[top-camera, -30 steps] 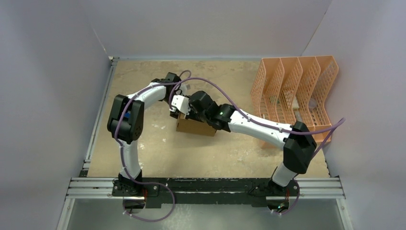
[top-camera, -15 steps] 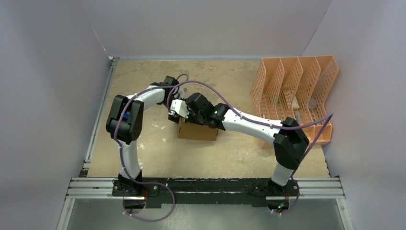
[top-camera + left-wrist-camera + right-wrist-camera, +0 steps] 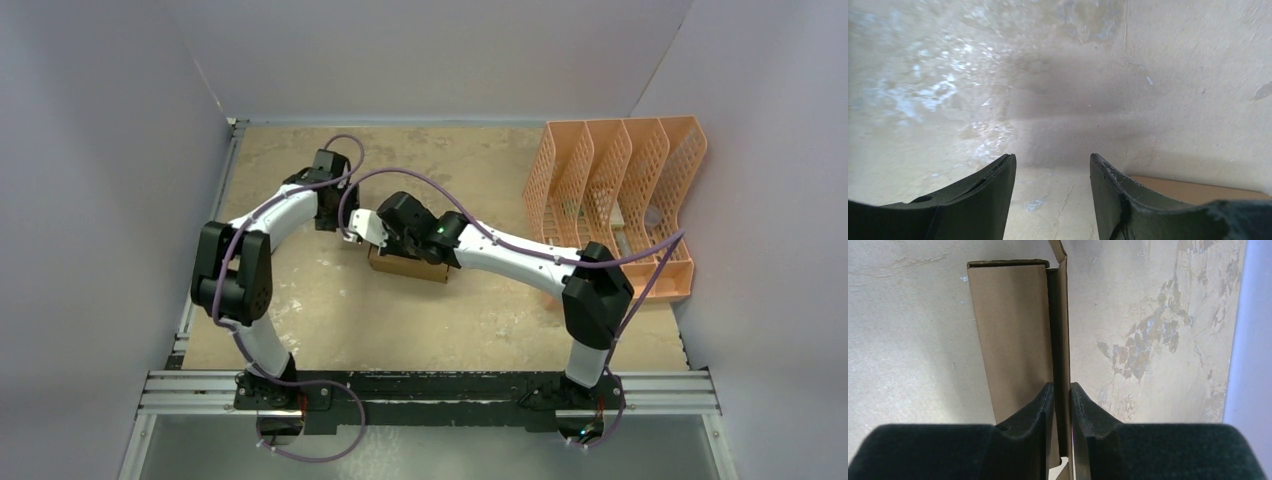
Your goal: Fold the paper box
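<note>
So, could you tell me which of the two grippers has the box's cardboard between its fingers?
The right gripper: its fingers straddle a thin wall of the paper box. The left gripper stands open, only table showing between its fingers.

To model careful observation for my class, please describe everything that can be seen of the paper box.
The paper box is plain brown cardboard, small, shallow and rectangular, only partly folded. It lies on the mottled table near its middle. Along one long edge a narrow flap is set off from the main panel by a dark gap, with a bent tab at its far end. The right gripper straddles that flap; grip uncertain.
</note>
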